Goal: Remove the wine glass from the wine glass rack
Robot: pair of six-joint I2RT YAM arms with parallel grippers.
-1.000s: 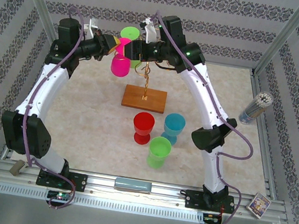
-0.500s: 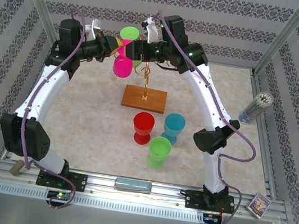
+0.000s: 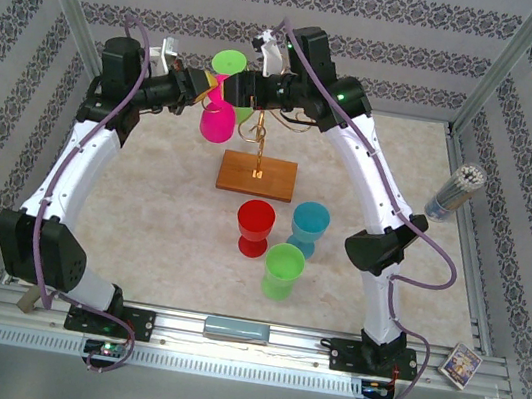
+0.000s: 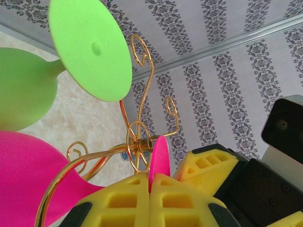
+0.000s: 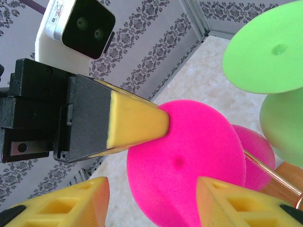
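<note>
The left gripper [image 4: 149, 182] is pinching the thin foot of the pink wine glass [image 4: 160, 156] edge-on, its jaws closed tight on it. The glass is hanging bowl-down among the gold scroll arms of the wine glass rack [image 4: 137, 142], just beyond those jaws. The right gripper [image 5: 151, 189] is holding its jaws apart with the pink foot lying between them; contact I cannot tell. A green wine glass [image 4: 90, 47] is hanging farther out from the left jaws.
</note>
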